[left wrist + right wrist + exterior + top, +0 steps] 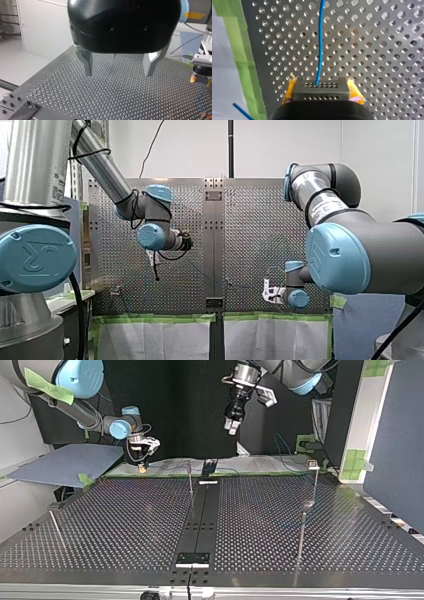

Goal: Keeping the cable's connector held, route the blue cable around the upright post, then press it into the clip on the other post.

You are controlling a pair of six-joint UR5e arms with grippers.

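Observation:
In the right wrist view my right gripper (322,84) is shut on a dark connector block (322,93), yellow pads on both its sides. The blue cable (320,45) leaves the block and runs straight ahead over the perforated plate. At the top view's left this gripper (142,463) hangs low at the table's far edge. My left gripper (118,73) stands open with bare metal fingers (87,63) and nothing between them; it hovers high above the table (231,424). A thin upright post (190,479) stands near the middle, and a post with a clip on top (313,465) stands at the right.
Two more thin posts (301,532) (55,527) stand nearer the top view's front. A black rail (201,510) runs down the table's middle. Green tape (244,60) lines the plate's edge beside my right gripper. A grey board (65,462) lies at the top view's far left.

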